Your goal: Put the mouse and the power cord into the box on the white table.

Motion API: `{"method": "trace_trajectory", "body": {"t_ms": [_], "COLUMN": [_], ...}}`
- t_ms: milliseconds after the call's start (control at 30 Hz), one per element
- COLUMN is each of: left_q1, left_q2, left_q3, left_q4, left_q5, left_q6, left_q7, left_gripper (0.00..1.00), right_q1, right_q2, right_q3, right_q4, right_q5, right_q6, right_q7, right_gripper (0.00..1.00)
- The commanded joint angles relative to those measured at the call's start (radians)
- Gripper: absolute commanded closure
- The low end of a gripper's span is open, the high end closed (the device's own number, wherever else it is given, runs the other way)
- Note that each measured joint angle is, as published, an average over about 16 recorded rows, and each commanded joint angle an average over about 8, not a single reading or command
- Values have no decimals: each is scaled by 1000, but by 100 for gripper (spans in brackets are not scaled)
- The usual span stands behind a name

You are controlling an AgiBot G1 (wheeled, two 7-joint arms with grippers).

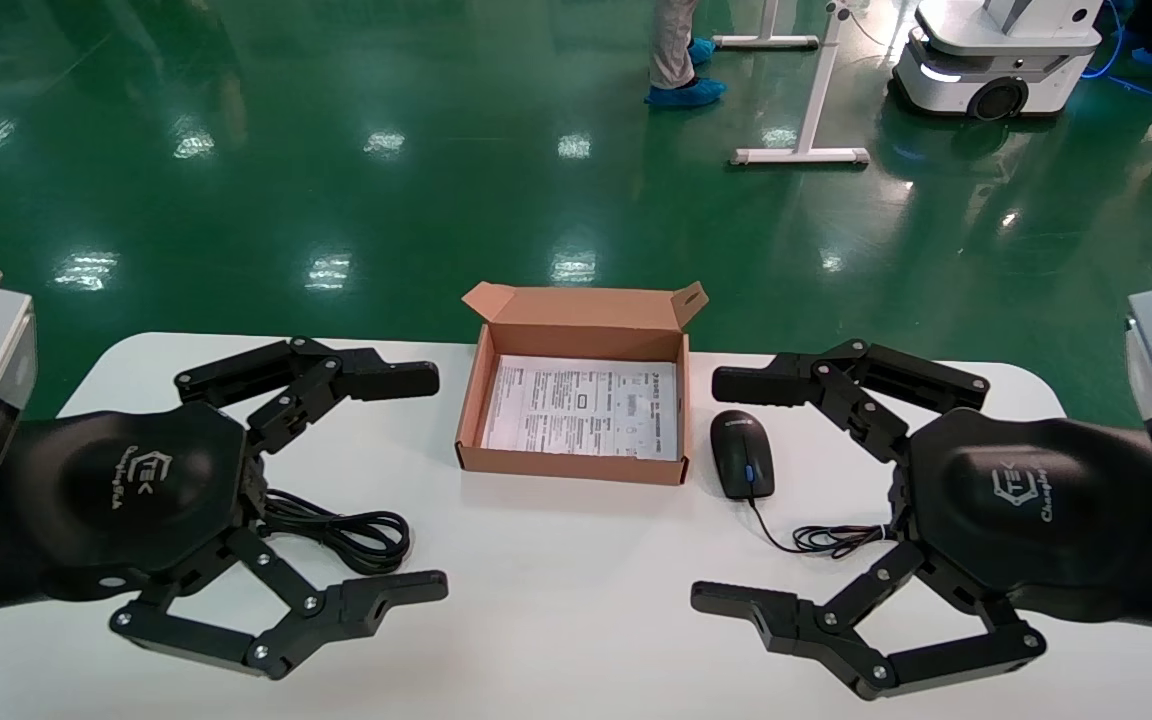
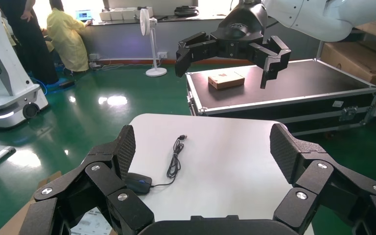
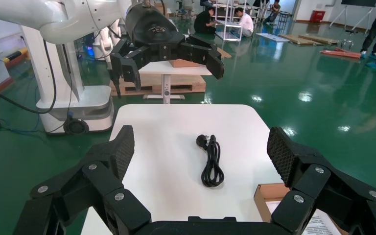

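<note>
The brown cardboard box point(image 1: 571, 464) stands open at the middle of the white table point(image 1: 576, 610), a printed sheet lining its bottom. Just right of it lies the black mouse point(image 1: 742, 454), its thin wire point(image 1: 831, 540) bundled in front of it. The coiled black power cord point(image 1: 346, 530) lies left of the box, partly under my left hand. My left gripper point(image 1: 431, 483) hovers open above the cord's side of the table. My right gripper point(image 1: 711, 492) hovers open beside the mouse. The left wrist view shows the mouse point(image 2: 138, 182); the right wrist view shows the power cord point(image 3: 211, 161).
Green floor lies beyond the table's far edge. A white stand frame point(image 1: 816, 90), a mobile robot base point(image 1: 996, 60) and a person's legs point(image 1: 681, 50) are far behind. A black flight case point(image 2: 284, 93) stands off the table's right end.
</note>
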Motion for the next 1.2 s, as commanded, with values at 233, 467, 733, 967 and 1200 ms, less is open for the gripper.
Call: {"method": "trace_trajectory", "body": {"t_ms": [233, 467, 733, 967, 1200], "left_q1": [0, 0, 0, -1, -39], "left_q2": [0, 0, 0, 1, 4], "left_q3": [0, 0, 0, 1, 41], "left_q4": [0, 0, 0, 1, -15], "left_q5": [0, 0, 0, 1, 56], "left_q6": [0, 0, 0, -1, 35], "left_q7": [0, 0, 0, 1, -24], "left_gripper": [0, 0, 0, 0, 0], "right_q1": [0, 0, 0, 0, 13], "right_q2": [0, 0, 0, 0, 13], "right_q3": [0, 0, 0, 0, -8], "right_q4": [0, 0, 0, 0, -4], "right_q5": [0, 0, 0, 0, -33], "right_q6": [0, 0, 0, 0, -25], "right_q7": [0, 0, 0, 0, -26], "right_gripper": [0, 0, 0, 0, 0]}}
